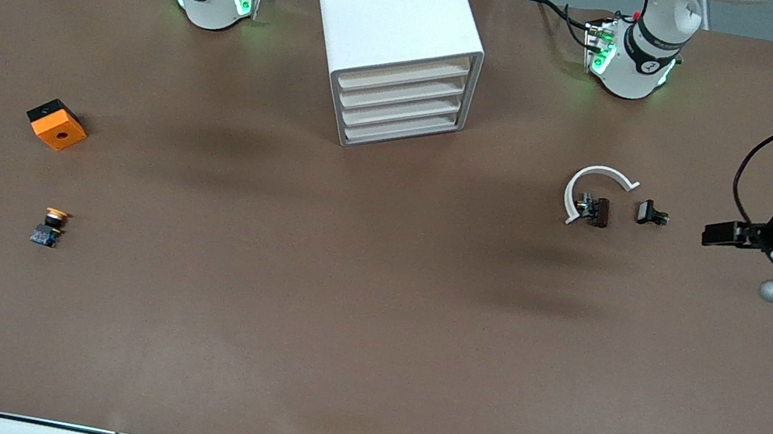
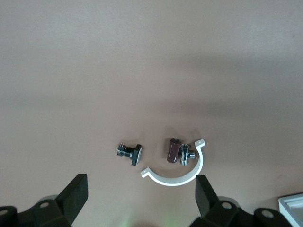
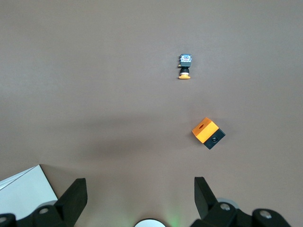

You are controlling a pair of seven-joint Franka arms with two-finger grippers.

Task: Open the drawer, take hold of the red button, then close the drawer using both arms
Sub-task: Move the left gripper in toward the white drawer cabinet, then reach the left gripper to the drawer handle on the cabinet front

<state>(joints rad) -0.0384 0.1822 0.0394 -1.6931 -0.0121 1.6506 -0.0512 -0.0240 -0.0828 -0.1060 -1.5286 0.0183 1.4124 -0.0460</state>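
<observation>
**Brown table, shut drawers: both arms poised before the first pull**

Brown matting covers the whole table, and your two grippers hang over its two ends. The left gripper [image 2: 140, 183] hovers with its fingers [image 2: 75, 193] spread wide and nothing between them, over the left arm's end of the table. Just under it lie a white curved clip [image 2: 176, 178], a dark reddish fitting [image 2: 173, 150] inside the clip's arc, and a small bolt-like part [image 2: 129, 152] beside them.

The right gripper [image 3: 139, 184] is likewise spread and empty, over the right arm's end. Its camera looks down on an orange cube [image 3: 207, 132] and a yellow-capped button [image 3: 184, 66].

Between the two arm bases stands the white drawer cabinet [image 1: 391, 11], all four drawers [image 1: 402, 104] pushed in.

You cannot see the red-capped button on the table. By this reading it sits inside one of those drawers, so the task stands at its opening step.

Your next move calls for lowering the left gripper to the parts by the white clip and picking up the dark reddish fitting. Keep the other arm ready.
</observation>
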